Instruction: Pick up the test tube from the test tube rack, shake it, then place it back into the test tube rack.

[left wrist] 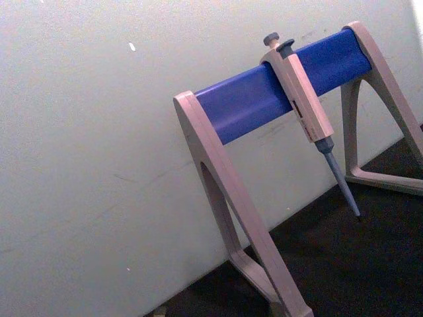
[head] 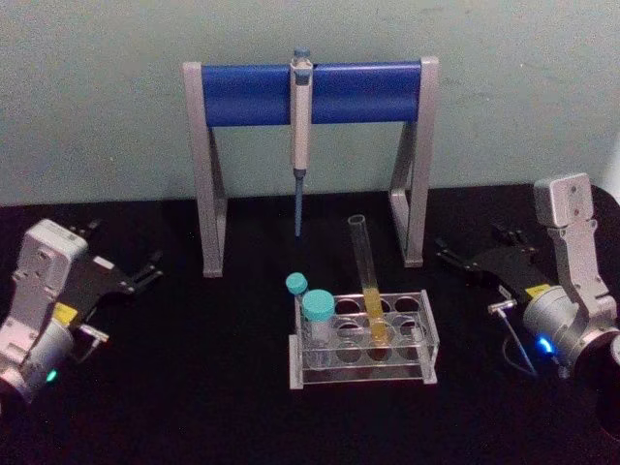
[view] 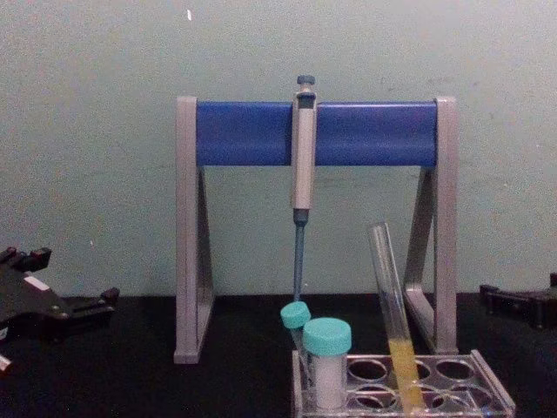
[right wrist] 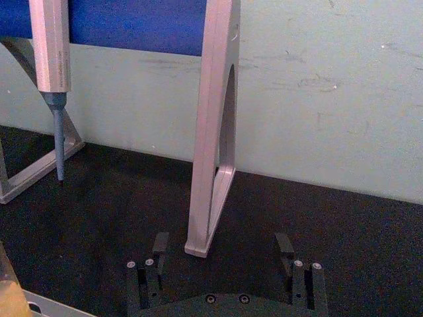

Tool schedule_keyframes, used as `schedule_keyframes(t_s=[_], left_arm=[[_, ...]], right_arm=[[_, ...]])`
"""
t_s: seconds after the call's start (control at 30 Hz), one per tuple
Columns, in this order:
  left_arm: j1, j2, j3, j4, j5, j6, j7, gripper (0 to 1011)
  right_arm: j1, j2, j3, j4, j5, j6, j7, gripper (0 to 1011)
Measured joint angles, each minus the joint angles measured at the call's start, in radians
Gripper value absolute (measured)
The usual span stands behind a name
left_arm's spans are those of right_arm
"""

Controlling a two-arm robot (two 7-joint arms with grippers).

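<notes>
Both arms sit low on the black table [head: 194, 387], one at each side, neither touching anything.

Left gripper [head: 131, 260]: fingers spread apart, empty, pointing toward the middle of the table. The rack [head: 363, 373] lies well off to its right and a little nearer the robot. The pipette stand [head: 310, 92] rises ahead of it and to the right; its near grey leg is the closest thing to the fingertips, still apart from them.

Right gripper [head: 467, 254]: fingers released and wide, empty. In the right wrist view its two dark fingers [right wrist: 160, 246] stand on either side of the foot of the stand's right leg, without contact. The rack lies to its left and nearer the robot, apart from it.

Glass tube [head: 368, 291]: stands in the rack, in the back row, third hole from the left, leaning back and to the left, mouth uppermost. Yellow liquid fills its lower part. No gripper is near it.

Two teal-capped tubes [head: 316, 315] stand at the rack's left end, just left of the glass tube, the shorter one behind the wider one.

Pipette [head: 301, 136]: hangs from the blue bar of the stand, tip down, behind the rack and between the two grippers.
</notes>
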Motion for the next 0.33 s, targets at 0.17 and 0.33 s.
schedule_keyframes(t_s=[0.17, 0.33], left_arm=[[0.000, 0.000, 0.000, 0.000, 0.000, 0.000, 0.000, 1001], [0.000, 0.000, 0.000, 0.000, 0.000, 0.000, 0.000, 1002]], right_arm=[[0.000, 0.000, 0.000, 0.000, 0.000, 0.000, 0.000, 1000], [0.000, 0.000, 0.000, 0.000, 0.000, 0.000, 0.000, 1000]])
